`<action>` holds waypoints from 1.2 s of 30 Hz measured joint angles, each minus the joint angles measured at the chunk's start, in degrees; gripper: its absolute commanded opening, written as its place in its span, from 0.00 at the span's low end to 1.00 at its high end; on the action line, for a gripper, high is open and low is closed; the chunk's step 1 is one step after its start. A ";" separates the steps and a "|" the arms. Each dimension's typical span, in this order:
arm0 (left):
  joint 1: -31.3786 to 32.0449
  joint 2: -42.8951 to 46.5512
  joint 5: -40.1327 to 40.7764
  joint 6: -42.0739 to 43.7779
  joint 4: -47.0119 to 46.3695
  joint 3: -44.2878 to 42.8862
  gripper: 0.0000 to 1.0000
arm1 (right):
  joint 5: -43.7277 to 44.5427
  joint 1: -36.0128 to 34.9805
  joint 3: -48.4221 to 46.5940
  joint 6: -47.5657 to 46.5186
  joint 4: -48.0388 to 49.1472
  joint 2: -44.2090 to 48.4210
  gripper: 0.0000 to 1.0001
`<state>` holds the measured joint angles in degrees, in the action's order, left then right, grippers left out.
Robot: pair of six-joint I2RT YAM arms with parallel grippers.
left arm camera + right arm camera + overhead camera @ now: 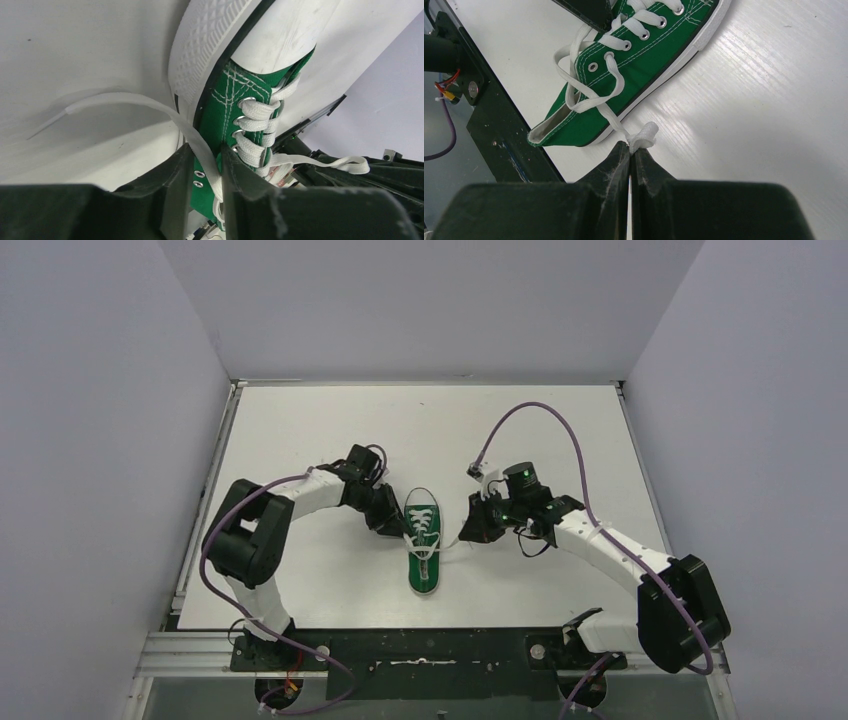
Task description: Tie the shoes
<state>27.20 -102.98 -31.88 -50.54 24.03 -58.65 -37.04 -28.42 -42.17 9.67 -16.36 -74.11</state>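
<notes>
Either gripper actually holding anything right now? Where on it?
Right gripper pinches a lace at its bunched part, just off the shoe. Left gripper straddles the other lace against the shoe's side; clamped or not, cannot tell.

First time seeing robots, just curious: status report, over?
Right gripper shut on one lace end. Left gripper astride other lace at sneaker, grip unclear. No bow yet, nothing blocking.

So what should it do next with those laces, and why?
Probably close the left gripper on the lace running between its fingers. The right gripper is shut on the other lace end beside the sneaker sole, while the left one's jaws stand apart around its lace, so it likely cannot pull yet.
</notes>
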 measured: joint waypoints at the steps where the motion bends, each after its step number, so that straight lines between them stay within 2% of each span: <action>1: -0.11 0.02 0.17 0.22 0.13 -0.02 0.03 | 0.00 0.00 0.00 0.02 -0.04 0.04 0.00; 2: -0.22 0.04 0.28 0.26 0.24 -0.02 0.00 | 0.02 0.00 0.00 0.04 -0.09 0.15 0.00; 9: -1.90 4.61 3.91 3.28 5.40 -0.42 0.00 | 2.34 0.04 -0.57 1.55 -5.07 5.09 0.00; 14: -2.47 9.94 5.77 6.12 9.68 -1.66 0.00 | 6.29 1.05 -3.54 4.22 -9.33 8.55 0.00; 18: -2.60 10.43 5.25 6.75 10.27 -1.66 0.00 | 5.66 1.51 -7.10 5.73 -9.40 7.74 0.00; 21: -2.51 8.70 3.74 5.99 9.05 -1.49 0.06 | 3.02 1.57 -9.62 6.60 -7.54 4.85 0.00; 26: -2.36 7.69 2.69 5.73 9.11 -1.64 0.09 | -0.70 1.38 -10.86 7.48 -6.43 0.35 0.00; 36: -1.38 7.41 0.74 6.29 9.01 -3.39 0.18 | -3.28 -1.16 -10.86 7.74 -5.38 -0.15 0.00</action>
<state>25.82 -95.57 -31.14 -44.25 33.04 -62.04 -40.32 -29.58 -53.04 17.41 -21.74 -74.26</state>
